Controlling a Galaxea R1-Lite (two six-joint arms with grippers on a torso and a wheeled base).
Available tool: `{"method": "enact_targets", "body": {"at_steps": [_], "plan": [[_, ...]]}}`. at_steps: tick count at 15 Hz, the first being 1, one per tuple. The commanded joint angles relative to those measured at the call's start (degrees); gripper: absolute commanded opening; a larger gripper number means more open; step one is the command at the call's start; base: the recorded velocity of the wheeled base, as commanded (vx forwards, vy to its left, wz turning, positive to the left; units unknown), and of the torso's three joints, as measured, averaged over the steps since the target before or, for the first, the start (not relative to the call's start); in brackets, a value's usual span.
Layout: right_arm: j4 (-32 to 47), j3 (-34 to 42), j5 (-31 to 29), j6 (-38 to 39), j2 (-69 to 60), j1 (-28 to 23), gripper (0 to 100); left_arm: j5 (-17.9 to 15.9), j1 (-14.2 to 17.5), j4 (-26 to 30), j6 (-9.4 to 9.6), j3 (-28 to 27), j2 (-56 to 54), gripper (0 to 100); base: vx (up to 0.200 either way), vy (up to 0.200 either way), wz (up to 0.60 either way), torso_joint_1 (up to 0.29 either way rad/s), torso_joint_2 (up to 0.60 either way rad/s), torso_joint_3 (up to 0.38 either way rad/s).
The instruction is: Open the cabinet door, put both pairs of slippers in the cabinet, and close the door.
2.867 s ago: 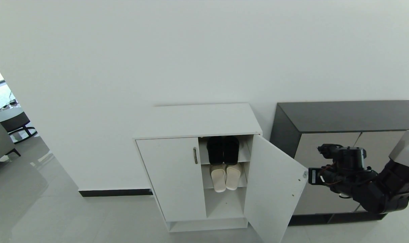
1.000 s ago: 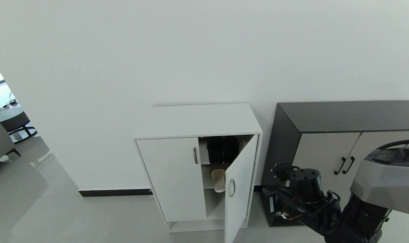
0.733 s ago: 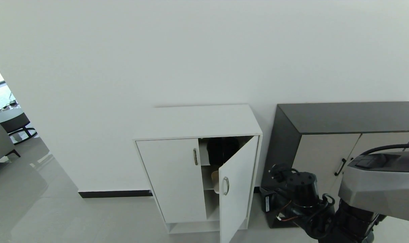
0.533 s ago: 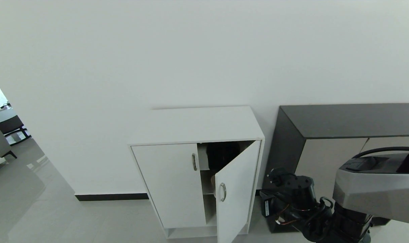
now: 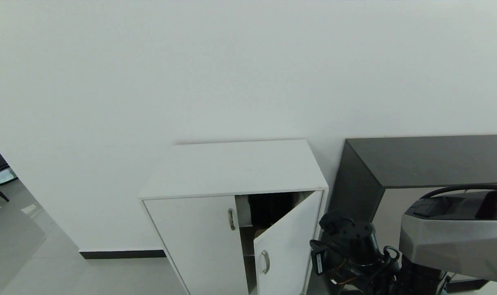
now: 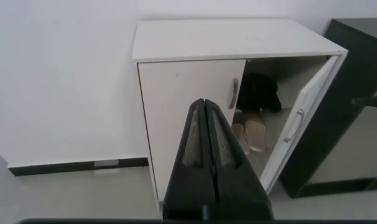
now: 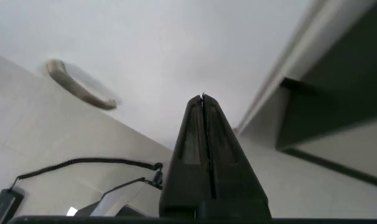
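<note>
The white cabinet (image 5: 236, 168) stands against the wall, its left door (image 5: 191, 241) shut. Its right door (image 5: 287, 241) is partly open, with a metal handle (image 5: 265, 262) on the outer face. Through the gap I see the black slippers (image 5: 271, 209) on an upper shelf and an edge of the beige slippers (image 5: 258, 232) below. In the left wrist view the black slippers (image 6: 259, 93) and beige slippers (image 6: 251, 135) show inside. My left gripper (image 6: 204, 102) is shut and empty, well back from the cabinet. My right gripper (image 7: 203, 98) is shut, close to the right door's outer face near its hinge edge.
A dark sideboard (image 5: 429, 155) stands right beside the cabinet, and my right arm (image 5: 347, 250) sits in front of its near corner. Open tiled floor (image 5: 27, 246) lies to the left. A dark baseboard (image 5: 121, 254) runs along the wall.
The right door has swung from wide open to a narrow gap, with my right arm following it leftward. The head camera has moved closer and shifted, so the whole scene sits lower.
</note>
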Motion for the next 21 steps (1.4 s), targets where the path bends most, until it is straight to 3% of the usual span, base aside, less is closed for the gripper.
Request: {"method": "enact_targets", "body": {"at_steps": [1,21], "plan": [[-0.2,0.0,0.1,0.2,0.0,1.0,0,0.0,0.0,0.0,-0.08,0.0,0.1,0,0.000,0.000,0.00,0.000,0.00,0.000],[7.0,-23.2,0.3,0.0,12.5,-2.7,0,0.0,0.0,0.0,0.27,0.0,0.1,0,0.000,0.000,0.00,0.000,0.00,0.000]]}}
